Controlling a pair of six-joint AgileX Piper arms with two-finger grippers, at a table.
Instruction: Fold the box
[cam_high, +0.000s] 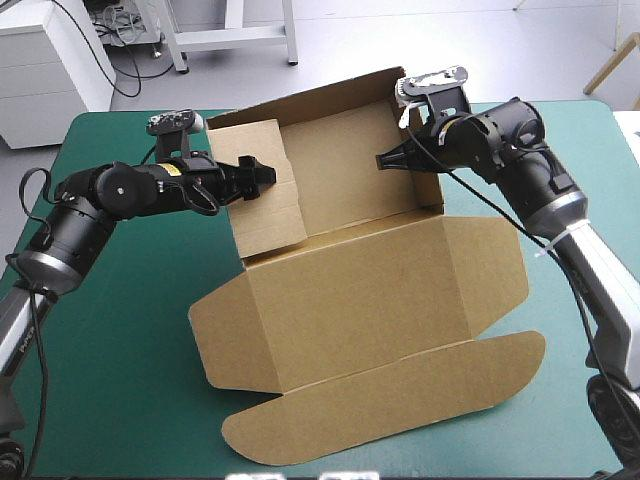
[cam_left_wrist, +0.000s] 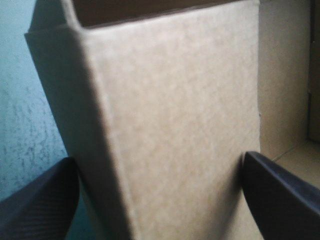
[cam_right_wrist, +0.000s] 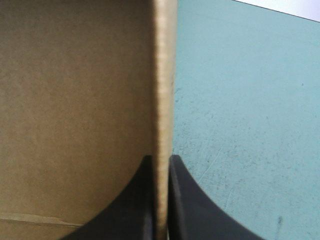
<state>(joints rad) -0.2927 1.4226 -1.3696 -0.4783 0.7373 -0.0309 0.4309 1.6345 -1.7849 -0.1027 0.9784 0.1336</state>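
Toward the far edge of the table (cam_high: 120, 340), on its teal-green cover, sits the brown box (cam_high: 360, 290), half built: its back and side walls stand raised, while the front panel and the lid with its rounded flap lie flat, reaching toward the near edge. At the box's left wall is the left gripper (cam_high: 262, 173), with its black fingers (cam_left_wrist: 280, 190) spread wide apart. The upright folded panel of that wall rises between them, one finger on the cover side, the other on the inner side of the box. On the box's right wall the right gripper (cam_high: 383, 160) is clamped, its two fingers pressed all but together with the board's edge between them, box interior to one side, bare cover to the other.
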